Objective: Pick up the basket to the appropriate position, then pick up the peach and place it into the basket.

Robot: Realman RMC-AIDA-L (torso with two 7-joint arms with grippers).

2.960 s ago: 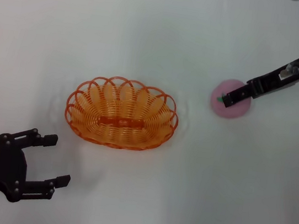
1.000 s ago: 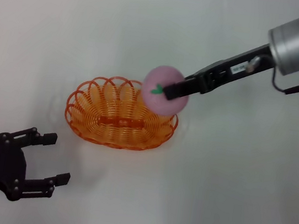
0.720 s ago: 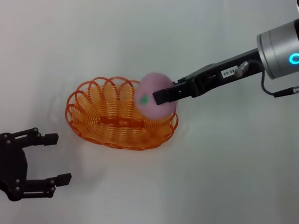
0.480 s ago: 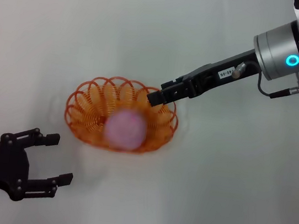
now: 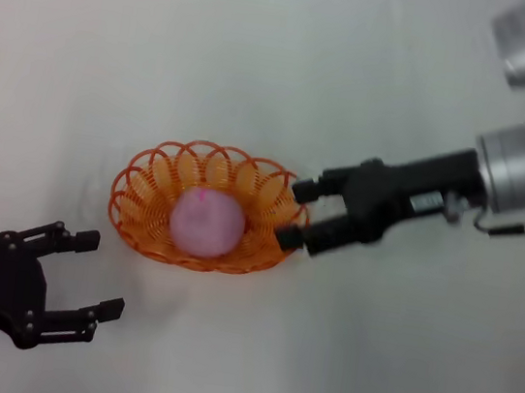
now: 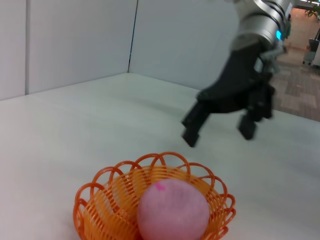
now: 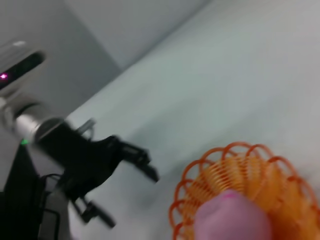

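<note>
The pink peach (image 5: 205, 223) lies inside the orange woven basket (image 5: 148, 176) in the middle of the white table. Both also show in the left wrist view, peach (image 6: 172, 210) in basket (image 6: 95, 192), and in the right wrist view, peach (image 7: 232, 217) in basket (image 7: 250, 165). My right gripper (image 5: 296, 213) is open and empty, just right of the basket's rim, its fingers (image 5: 304, 191) spread apart; it also shows in the left wrist view (image 6: 218, 132). My left gripper (image 5: 98, 276) is open and empty at the front left, clear of the basket; it shows in the right wrist view (image 7: 127, 187).
The white table (image 5: 281, 62) surrounds the basket. Grey wall panels (image 6: 75, 40) stand beyond the table's far side in the left wrist view.
The right gripper carried the peach over the basket, let it go, and the peach dropped in. The gripper then turned and drew back to the basket's right rim. The left arm stayed still.
</note>
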